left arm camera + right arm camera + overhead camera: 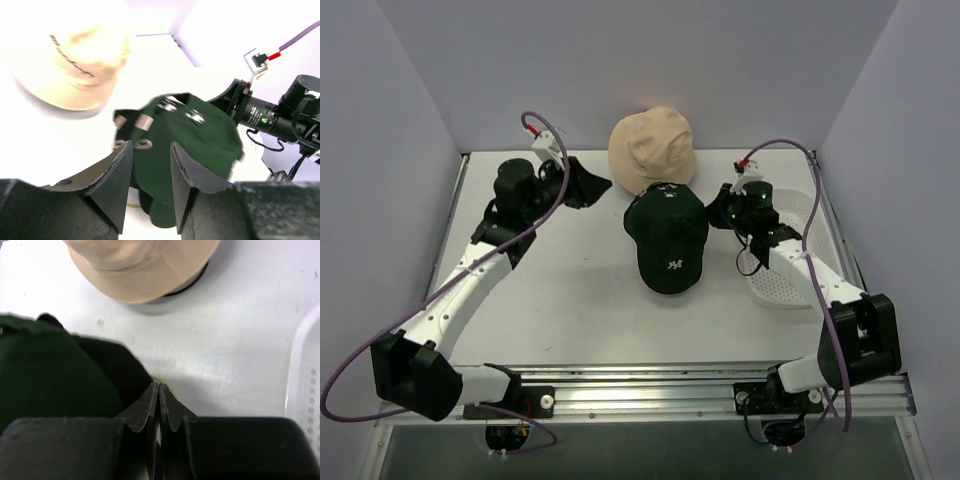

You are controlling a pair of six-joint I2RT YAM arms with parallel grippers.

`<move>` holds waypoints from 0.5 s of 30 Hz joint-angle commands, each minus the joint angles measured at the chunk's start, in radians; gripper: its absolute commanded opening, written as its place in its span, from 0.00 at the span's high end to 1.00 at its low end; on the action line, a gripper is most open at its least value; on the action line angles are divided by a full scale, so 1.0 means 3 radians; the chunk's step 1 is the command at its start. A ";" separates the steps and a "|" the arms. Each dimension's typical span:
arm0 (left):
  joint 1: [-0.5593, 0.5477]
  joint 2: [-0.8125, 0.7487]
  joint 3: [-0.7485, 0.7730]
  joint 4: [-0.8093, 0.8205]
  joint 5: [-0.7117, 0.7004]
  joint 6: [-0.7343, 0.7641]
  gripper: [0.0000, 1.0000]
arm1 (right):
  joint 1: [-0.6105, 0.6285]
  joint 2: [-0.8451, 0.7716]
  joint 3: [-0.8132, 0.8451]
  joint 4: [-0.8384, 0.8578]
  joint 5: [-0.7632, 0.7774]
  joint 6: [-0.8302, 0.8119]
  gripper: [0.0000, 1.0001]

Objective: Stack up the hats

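A tan bucket hat point(650, 148) sits at the back middle of the table. In front of it hangs a dark green cap point(668, 240) with a white logo near its front. My left gripper point(598, 186) is open and empty, left of the cap and apart from it. In the left wrist view the gripper point(150, 146) faces the green cap point(195, 135), with the tan hat point(75, 65) behind. My right gripper point(717, 215) holds the cap up by its right edge. In the right wrist view the gripper point(159, 385) is shut beside the green fabric point(50, 375) and a black part point(122, 370) under it. The tan hat is at the top of that view.
A white perforated tray point(790, 262) lies at the right under the right arm and also shows in the right wrist view point(305, 390). A thin gold wire point(165, 380) shows at the right fingertips. Walls close in the table on three sides.
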 commanded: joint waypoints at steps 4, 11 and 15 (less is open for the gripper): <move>0.0236 0.0631 0.0498 -0.0240 0.0464 0.0000 0.55 | -0.0029 0.0683 0.0807 -0.0439 -0.0347 -0.0361 1.00; 0.0185 0.1107 0.0446 0.0528 0.0904 -0.0052 0.48 | -0.0085 0.1083 0.1543 -0.0817 -0.0311 -0.0561 1.00; 0.0144 0.1271 0.0564 0.0666 0.1129 0.0071 0.46 | -0.0183 0.1089 0.1692 -0.0965 -0.0240 -0.0504 0.99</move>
